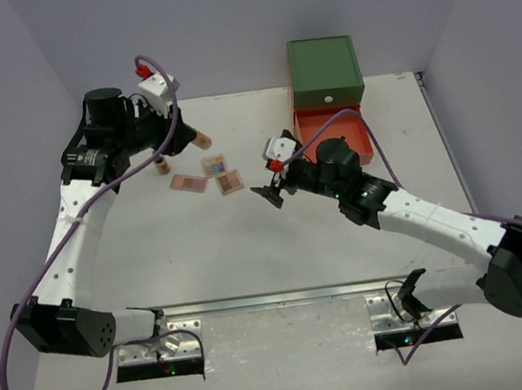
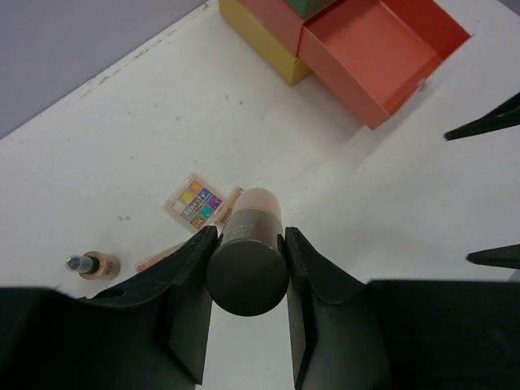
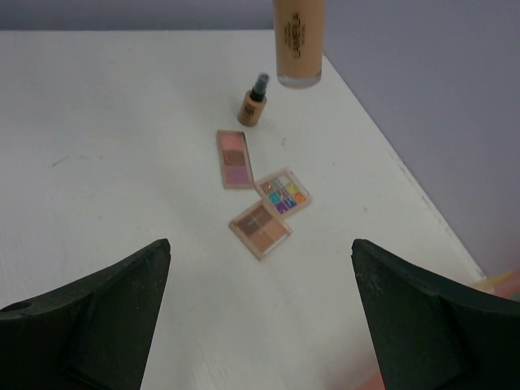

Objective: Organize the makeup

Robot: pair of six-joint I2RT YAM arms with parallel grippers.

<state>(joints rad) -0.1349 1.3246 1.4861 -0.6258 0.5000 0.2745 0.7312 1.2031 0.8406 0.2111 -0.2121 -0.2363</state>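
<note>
Dark lettering runs lengthwise down the tall tan plastic bottle point(image 3: 299, 41) in the right wrist view and reads "LAMEILA". No text elsewhere is legible.

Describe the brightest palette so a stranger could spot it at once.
Left of the chest with the open orange drawer, three palettes lie clustered. The bright palette is the one farthest back. Only it holds a grid of yellow, blue, purple and green pans; the pink palette and tan palette look muted.
</note>
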